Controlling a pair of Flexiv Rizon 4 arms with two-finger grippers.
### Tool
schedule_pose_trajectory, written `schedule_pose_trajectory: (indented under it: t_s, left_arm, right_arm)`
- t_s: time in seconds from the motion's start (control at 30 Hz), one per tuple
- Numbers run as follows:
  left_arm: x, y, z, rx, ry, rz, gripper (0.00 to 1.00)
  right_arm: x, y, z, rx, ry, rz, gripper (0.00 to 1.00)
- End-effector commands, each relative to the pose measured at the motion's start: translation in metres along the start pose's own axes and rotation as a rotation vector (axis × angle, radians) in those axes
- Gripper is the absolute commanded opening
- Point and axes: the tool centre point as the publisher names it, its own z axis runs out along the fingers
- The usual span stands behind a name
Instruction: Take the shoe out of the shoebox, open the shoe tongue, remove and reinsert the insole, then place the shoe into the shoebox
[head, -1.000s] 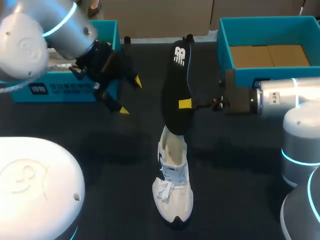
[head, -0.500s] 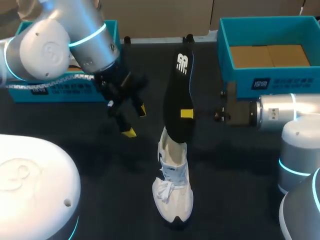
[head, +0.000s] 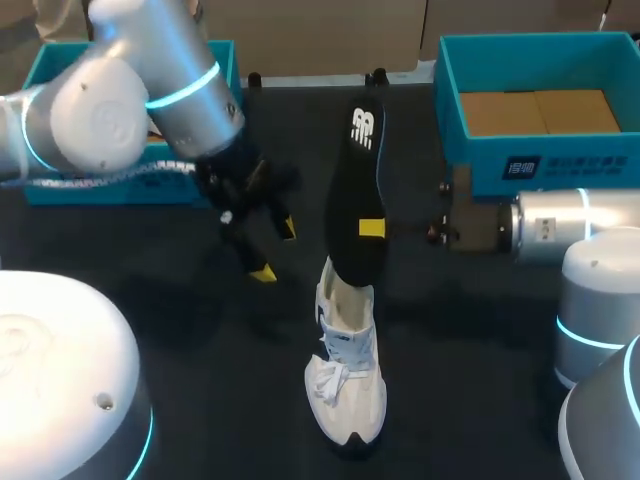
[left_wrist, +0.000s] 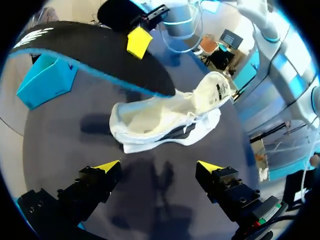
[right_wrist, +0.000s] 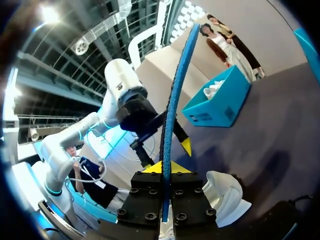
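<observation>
A white shoe (head: 346, 370) lies on the black table, toe toward the front edge; it also shows ahead of the fingers in the left wrist view (left_wrist: 165, 117). A black insole (head: 355, 190) with a blue edge hangs upright above the shoe's heel, its lower tip at the shoe opening. My right gripper (head: 372, 229) is shut on the insole's edge; in the right wrist view the insole (right_wrist: 175, 90) runs edge-on between the pinched yellow tips (right_wrist: 164, 168). My left gripper (head: 274, 250) hangs open and holds nothing left of the insole, its yellow tips (left_wrist: 107, 165) spread wide short of the shoe.
A teal shoebox (head: 470, 75) with a brown cardboard floor stands at the back right, just behind my right arm. A second teal box (head: 100, 182) sits at the back left behind my left arm. Bare black table (head: 200, 350) lies left of the shoe.
My left arm has swung its open gripper rightward and toward the table's front, closer to the shoe and insole. The right gripper, the insole and the shoe have barely moved.
</observation>
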Motion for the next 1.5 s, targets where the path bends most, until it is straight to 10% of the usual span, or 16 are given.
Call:
schedule_pose_trajectory:
  t_s: [0.03, 1.5]
  left_arm:
    - [0.005, 0.001, 0.030, -0.024, -0.039, 0.017, 1.00]
    - [-0.004, 0.004, 0.051, 0.090, -0.083, 0.009, 1.00]
  right_arm:
    - [-0.012, -0.006, 0.007, -0.015, 0.043, -0.014, 0.00]
    - [-0.026, -0.009, 0.017, -0.081, 0.095, -0.093, 0.00]
